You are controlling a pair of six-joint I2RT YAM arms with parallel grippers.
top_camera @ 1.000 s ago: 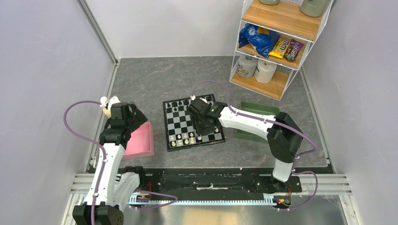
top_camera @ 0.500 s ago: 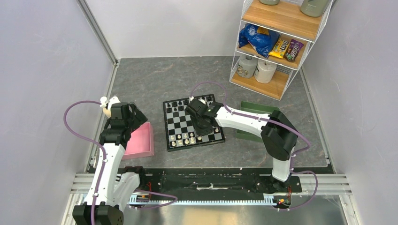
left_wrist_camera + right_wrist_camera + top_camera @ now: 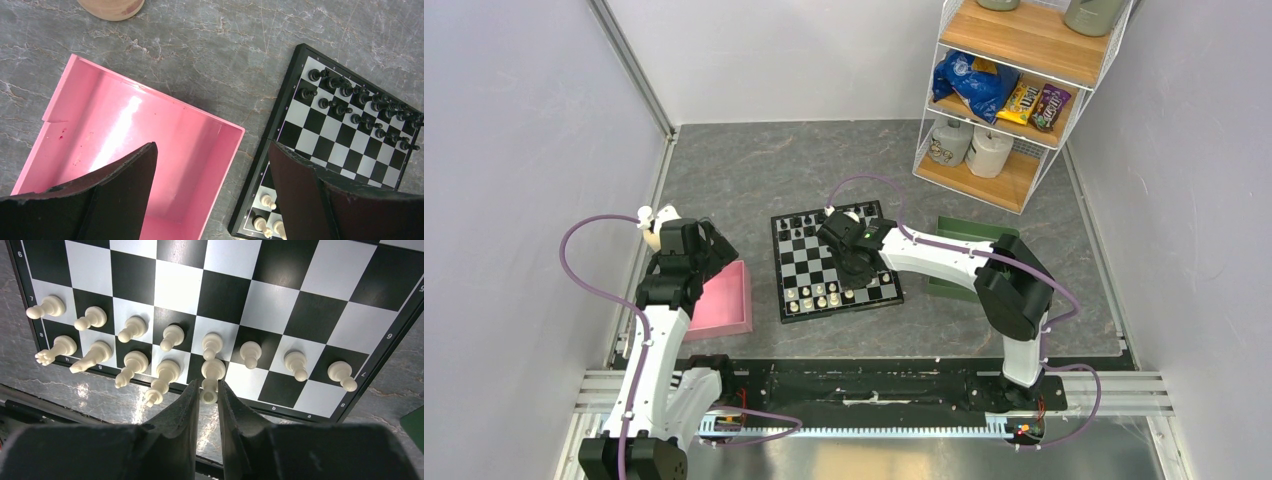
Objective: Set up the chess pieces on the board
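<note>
The board (image 3: 809,262) lies mid-table, with black pieces (image 3: 809,225) on its far rows and cream-white pieces (image 3: 819,297) on its near rows. My right gripper (image 3: 852,283) is over the near edge. In the right wrist view it (image 3: 208,390) is shut on a cream-white piece (image 3: 212,372) standing in the board's (image 3: 265,305) edge row, beside several other white pieces (image 3: 172,335). My left gripper (image 3: 211,147) is open and empty above the pink tray (image 3: 130,125), left of the board (image 3: 330,130).
A green tray (image 3: 969,235) lies right of the board, partly under the right arm. A wire shelf (image 3: 1014,90) with snack bags and jars stands at the back right. A tan round object (image 3: 111,5) sits beyond the pink tray (image 3: 724,300).
My right gripper has shifted slightly left over the board's near rows with the white piece in it. The left arm has not moved.
</note>
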